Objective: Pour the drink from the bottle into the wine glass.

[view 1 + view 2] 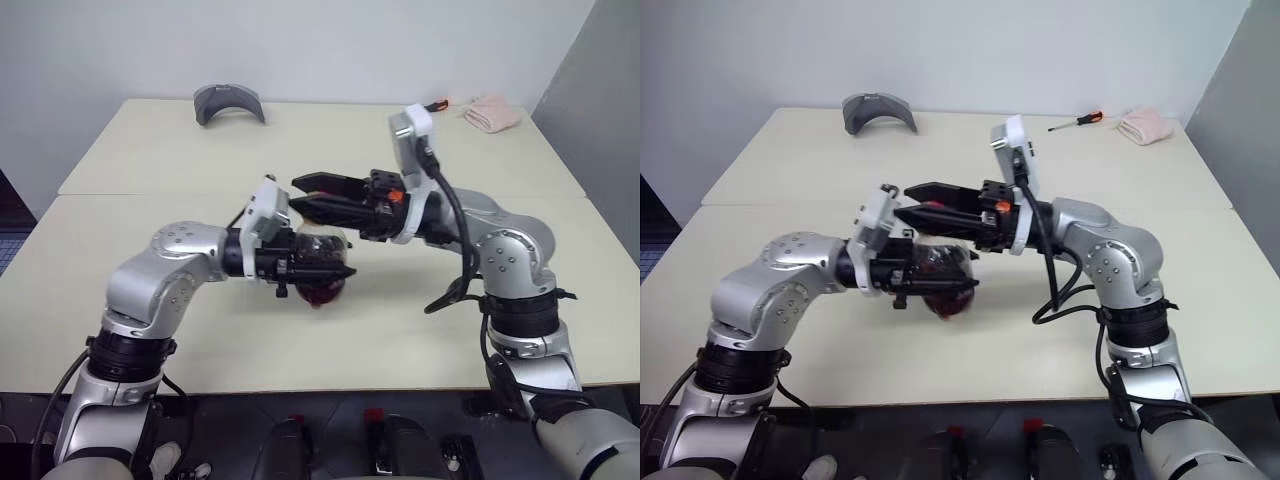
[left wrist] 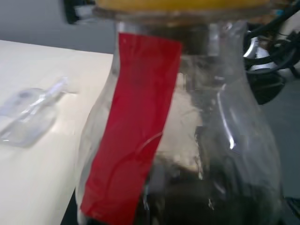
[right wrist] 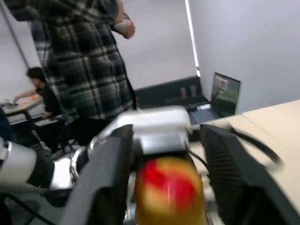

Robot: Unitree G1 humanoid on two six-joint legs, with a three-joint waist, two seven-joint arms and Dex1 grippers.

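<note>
Above the cream bench [image 1: 150, 350], my left gripper [image 1: 335, 268] jaws clamp the small clear plastic bottle [image 1: 320, 272] of dark cola; my right gripper [image 1: 300, 195] jaws stand parted around its yellow cap [image 3: 169, 194]. I see the clear wine glass [image 2: 28, 115] lying on its side.

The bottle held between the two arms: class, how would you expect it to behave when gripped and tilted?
The bottle looks like thin clear plastic, so it may dent under a hard squeeze. The dark drink fills only its lower part, so it is probably fairly light, and the liquid would likely slosh and shift the weight when tilted. Its rounded, glossy body could slip or roll.
</note>
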